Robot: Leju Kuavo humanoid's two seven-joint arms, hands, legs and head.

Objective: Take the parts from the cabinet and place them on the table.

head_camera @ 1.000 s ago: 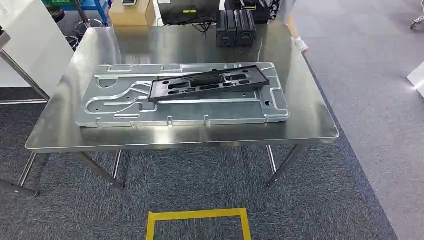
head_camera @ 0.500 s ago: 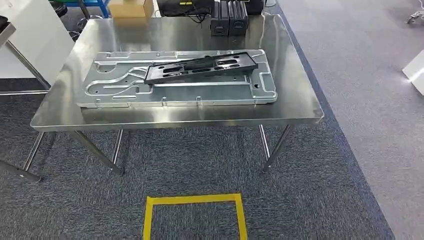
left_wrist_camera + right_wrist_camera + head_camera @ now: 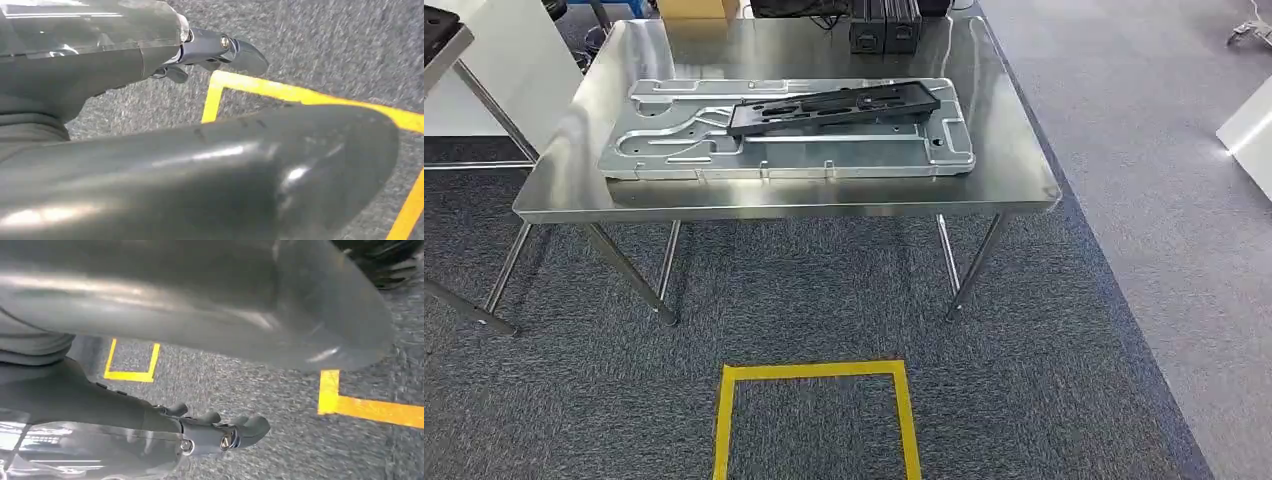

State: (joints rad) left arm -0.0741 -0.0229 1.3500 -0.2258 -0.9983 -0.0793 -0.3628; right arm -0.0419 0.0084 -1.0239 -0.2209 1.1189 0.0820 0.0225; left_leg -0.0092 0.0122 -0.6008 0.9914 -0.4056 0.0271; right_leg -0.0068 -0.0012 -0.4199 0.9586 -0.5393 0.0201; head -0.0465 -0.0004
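**Two parts on the table, both hands free**

Grey carpet with a yellow floor marking (image 3: pixel 816 410) lies before the steel table (image 3: pixel 1024 180). A large silver panel (image 3: pixel 784 150) fills its middle, and a black part (image 3: pixel 834 107) lies on it toward the far edge. The left hand (image 3: pixel 215 50) and right hand (image 3: pixel 220 432) hang over the carpet, fingers loosely apart and holding nothing. Any further parts presumably wait in the cabinet.

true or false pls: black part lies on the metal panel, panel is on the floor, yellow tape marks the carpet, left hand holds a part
1. The black part lies on the metal panel: true.
2. The panel is on the floor: false, it lies on the steel table.
3. Yellow tape marks the carpet: true.
4. The left hand holds a part: false, it hangs over the carpet holding nothing.
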